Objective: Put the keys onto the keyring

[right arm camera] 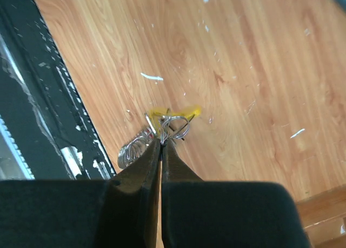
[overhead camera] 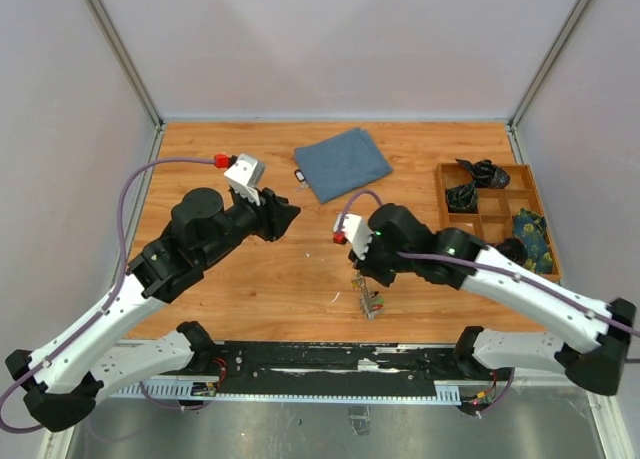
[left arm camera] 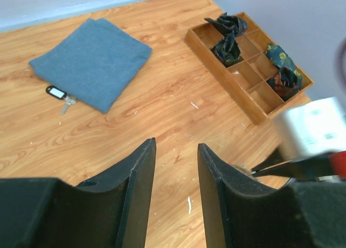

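Keyring [right arm camera: 130, 149] is pinched thinly by the closed right gripper [right arm camera: 161, 145], left gripper [left arm camera: 177, 148] open and empty; ring could be dropped if tugged.

A robotics lab test cell, plain white wall panels [overhead camera: 330, 39], aluminium frame posts [overhead camera: 120, 54], wooden tabletop [overhead camera: 300, 274], left arm [overhead camera: 100, 324] and right arm [overhead camera: 540, 294] bolted to a black rail [overhead camera: 330, 357], purple cable [overhead camera: 165, 162].

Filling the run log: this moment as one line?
left gripper: open, empty | right gripper: shut on keyring, yellow key with it | black-tagged key: beside blue cloth
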Motion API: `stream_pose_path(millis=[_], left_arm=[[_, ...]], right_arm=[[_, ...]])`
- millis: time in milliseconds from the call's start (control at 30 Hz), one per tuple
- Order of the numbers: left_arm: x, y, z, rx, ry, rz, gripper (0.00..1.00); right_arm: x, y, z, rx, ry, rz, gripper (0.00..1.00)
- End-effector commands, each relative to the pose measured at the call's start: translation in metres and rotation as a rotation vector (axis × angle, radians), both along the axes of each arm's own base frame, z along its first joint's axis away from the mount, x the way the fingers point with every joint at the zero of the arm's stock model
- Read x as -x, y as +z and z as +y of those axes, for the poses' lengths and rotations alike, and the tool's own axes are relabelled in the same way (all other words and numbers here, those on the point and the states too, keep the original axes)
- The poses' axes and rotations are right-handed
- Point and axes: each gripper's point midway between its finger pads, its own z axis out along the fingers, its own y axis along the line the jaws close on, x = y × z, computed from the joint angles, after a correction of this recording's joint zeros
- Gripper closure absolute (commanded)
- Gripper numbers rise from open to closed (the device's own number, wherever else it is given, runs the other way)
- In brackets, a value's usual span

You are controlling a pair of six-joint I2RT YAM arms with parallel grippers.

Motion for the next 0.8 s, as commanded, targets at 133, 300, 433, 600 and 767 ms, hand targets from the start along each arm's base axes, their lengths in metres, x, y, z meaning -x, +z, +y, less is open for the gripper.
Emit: stream_pose_path(millis=[133,300,433,600,767], left_arm=[[0.0,0.014,0.034,0.04,0.142,-0.016,0.57],[0.0,0.006,0.049,0.043,0.213,0.007,0.57],[0.001,0.001,0.052,0.045,0.227,0.021,0.57],[0.001,-0.004,0.053,0.033,0.233,0.035,0.57],[-0.005,-0.017,0.054,0.013,0.241,0.071,0.57]], right_arm=[[-0.029,-0.032,0.056,0.062,0.048,0.05,0.98],[-0.036,-0.029,0.111,-0.124,0.092,0.075,0.95],[-0.043,-0.032,0.132,-0.196,0.083,0.094,0.82],[-0.054,-0.019,0.125,-0.261,0.017,0.059,0.69],[-0.068,0.002,0.085,-0.328,-0.128,-0.044,0.41]])
